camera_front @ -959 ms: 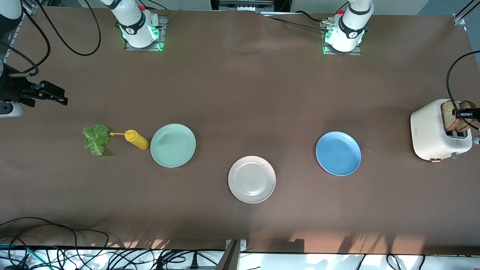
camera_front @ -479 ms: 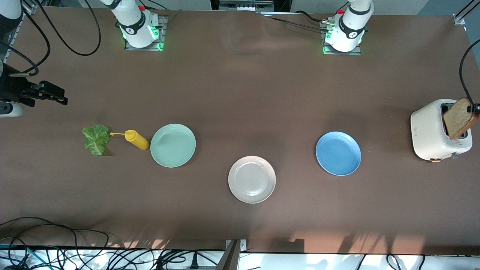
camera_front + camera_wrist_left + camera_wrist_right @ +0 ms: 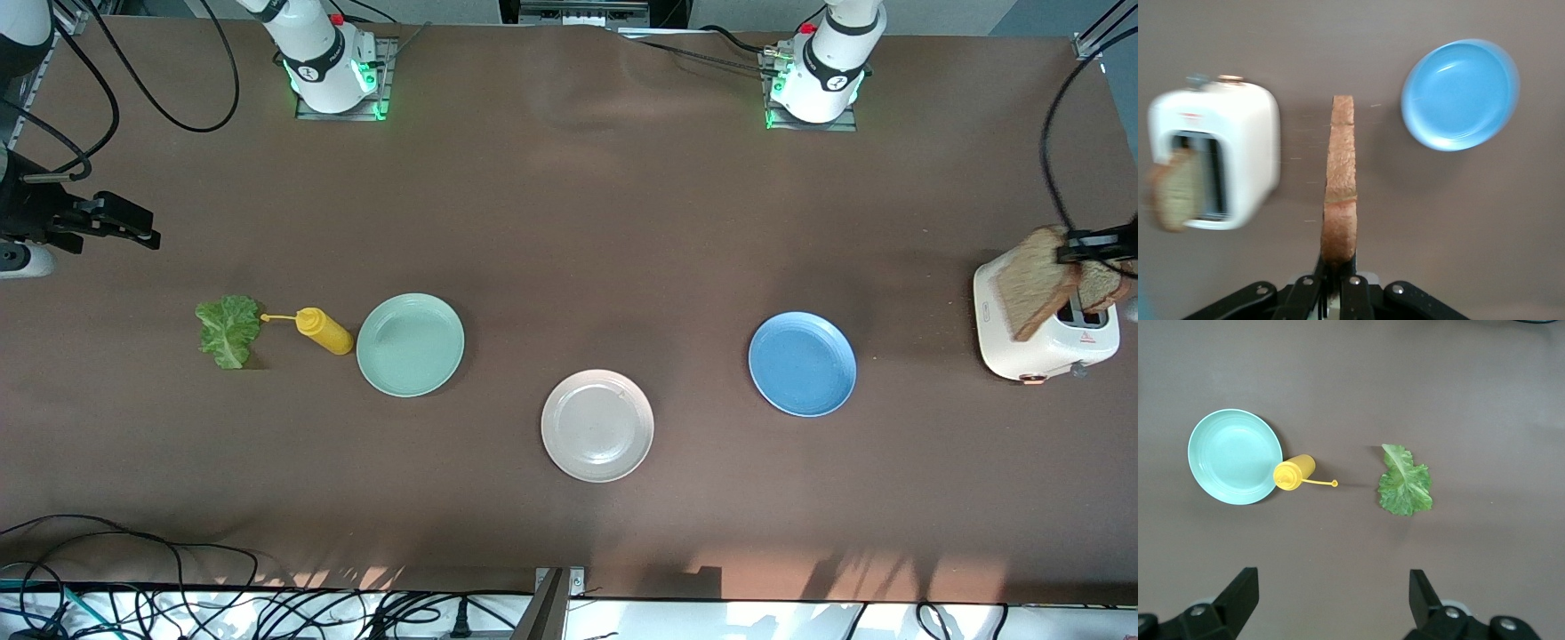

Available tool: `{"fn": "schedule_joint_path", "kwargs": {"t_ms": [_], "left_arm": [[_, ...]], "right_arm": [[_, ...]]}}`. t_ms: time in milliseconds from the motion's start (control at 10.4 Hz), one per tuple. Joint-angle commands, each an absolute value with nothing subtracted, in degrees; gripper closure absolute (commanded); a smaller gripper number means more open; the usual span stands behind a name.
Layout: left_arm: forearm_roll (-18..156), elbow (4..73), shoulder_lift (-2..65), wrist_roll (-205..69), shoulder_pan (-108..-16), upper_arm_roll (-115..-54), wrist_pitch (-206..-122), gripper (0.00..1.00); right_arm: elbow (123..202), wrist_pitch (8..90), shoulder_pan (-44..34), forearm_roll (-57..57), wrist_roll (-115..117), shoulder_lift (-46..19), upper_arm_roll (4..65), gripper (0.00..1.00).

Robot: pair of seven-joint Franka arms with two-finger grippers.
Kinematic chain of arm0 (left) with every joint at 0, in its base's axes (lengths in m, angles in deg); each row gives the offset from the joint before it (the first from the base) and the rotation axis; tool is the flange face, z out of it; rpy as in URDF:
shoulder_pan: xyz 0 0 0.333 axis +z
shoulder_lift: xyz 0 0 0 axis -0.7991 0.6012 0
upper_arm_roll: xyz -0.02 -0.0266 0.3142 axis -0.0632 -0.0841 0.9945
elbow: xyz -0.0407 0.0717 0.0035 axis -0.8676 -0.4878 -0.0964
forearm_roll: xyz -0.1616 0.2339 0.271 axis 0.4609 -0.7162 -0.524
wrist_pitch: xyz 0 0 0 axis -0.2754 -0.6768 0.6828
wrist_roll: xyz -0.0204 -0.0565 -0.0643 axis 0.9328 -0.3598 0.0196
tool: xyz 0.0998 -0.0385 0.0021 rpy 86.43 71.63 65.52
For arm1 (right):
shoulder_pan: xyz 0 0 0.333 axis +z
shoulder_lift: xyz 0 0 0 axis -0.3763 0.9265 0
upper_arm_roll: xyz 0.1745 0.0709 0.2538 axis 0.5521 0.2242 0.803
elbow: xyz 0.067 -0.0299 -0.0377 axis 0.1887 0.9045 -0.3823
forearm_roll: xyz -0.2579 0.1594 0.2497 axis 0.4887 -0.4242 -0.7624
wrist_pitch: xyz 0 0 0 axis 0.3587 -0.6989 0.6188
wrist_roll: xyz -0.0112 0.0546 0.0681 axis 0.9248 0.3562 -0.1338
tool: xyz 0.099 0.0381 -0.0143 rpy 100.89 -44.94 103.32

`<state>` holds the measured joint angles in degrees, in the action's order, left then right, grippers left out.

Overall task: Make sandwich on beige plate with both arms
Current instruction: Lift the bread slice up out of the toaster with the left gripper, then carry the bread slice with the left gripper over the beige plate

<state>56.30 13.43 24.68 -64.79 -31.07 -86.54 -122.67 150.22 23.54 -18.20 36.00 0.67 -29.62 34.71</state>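
Front view, for your record: left pincer (image 3: pixel 1086 246) is clamped on a bread slice (image 3: pixel 1031 283), held in the air over the white toaster (image 3: pixel 1036 351) at the left arm's end of the desk (image 3: pixel 569 222). You see a second slice (image 3: pixel 1175 190) sitting in the toaster slot. Right pincer (image 3: pixel 1331 597) waits with fingers apart, above the lettuce leaf (image 3: pixel 228 330). Beige plate (image 3: pixel 597 426) lies bare between the mint-green plate (image 3: pixel 410 344) and blue plate (image 3: pixel 802 364), nearer the camera than both. Yellow squeeze bottle (image 3: pixel 324 330) lies just beside the mint-green plate.
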Motion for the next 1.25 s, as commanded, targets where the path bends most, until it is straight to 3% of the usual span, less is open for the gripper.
{"fn": "schedule_joint_path", "kwargs": {"t_ms": [0,192,1150], "left_arm": [[63.8,12.9,26.8,-80.0,-35.3,-88.9,-123.2,1.0],[69.5,13.0,29.7,-88.4,-41.0,-88.9,-129.2,1.0],[84.8,13.5,48.5,-108.9,-61.6,-88.7,-179.4,1.0]], "right_arm": [[149.4,22.7,-18.3,36.7,0.4,-29.6,34.9,0.0],[149.4,22.7,-18.3,36.7,0.4,-29.6,34.9,0.0],[149.4,22.6,-18.3,36.7,0.4,-29.6,34.9,0.0]]}}
